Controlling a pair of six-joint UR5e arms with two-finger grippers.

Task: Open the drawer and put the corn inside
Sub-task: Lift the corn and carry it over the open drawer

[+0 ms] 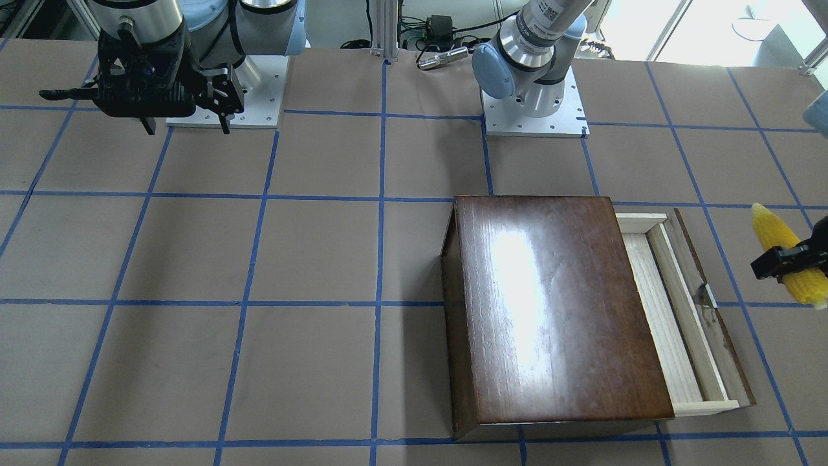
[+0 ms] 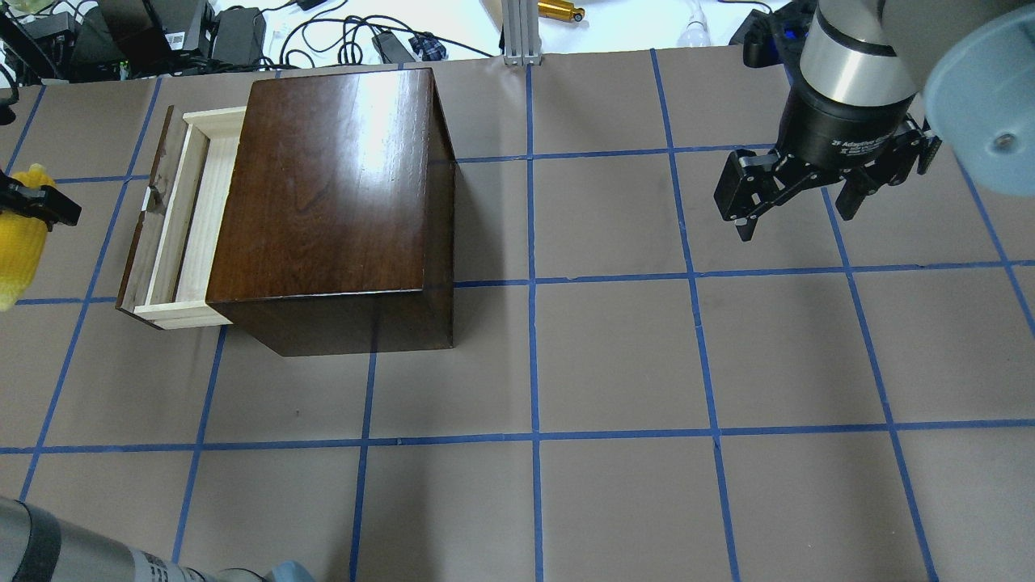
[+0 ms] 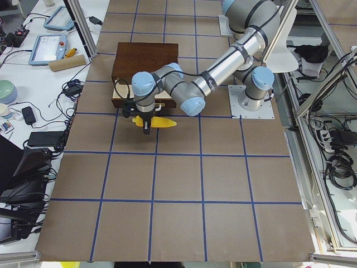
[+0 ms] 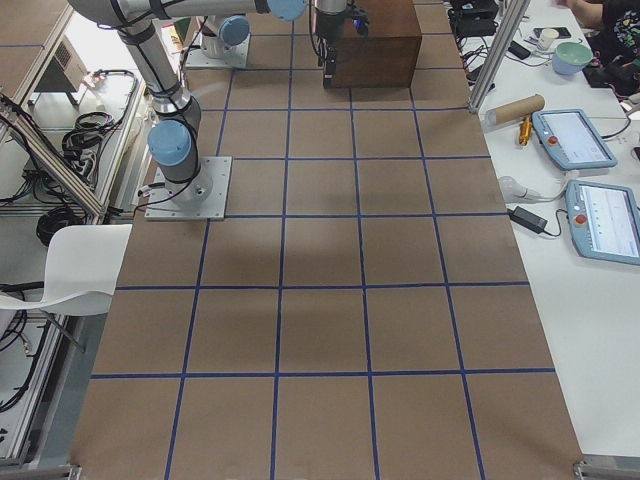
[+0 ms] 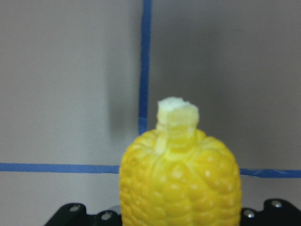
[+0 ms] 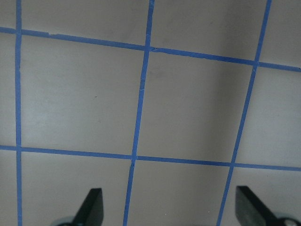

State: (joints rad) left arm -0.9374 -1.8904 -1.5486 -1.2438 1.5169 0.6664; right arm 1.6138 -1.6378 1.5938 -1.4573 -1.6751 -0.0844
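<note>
Corn point(image 5: 181, 174) sat pinched in the left gripper point(image 1: 792, 257) near the drawer point(image 1: 663, 310), already pulled open. Only the placing remained; the right gripper point(image 2: 796, 214) hung spread.

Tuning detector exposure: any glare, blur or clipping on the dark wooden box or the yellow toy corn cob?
Front-facing and overhead views: a white glare patch washes out the top of the dark glossy wooden box. Left wrist view: the bright yellow toy corn cob looks soft. Overhead view: it is cropped by the left edge.
</note>
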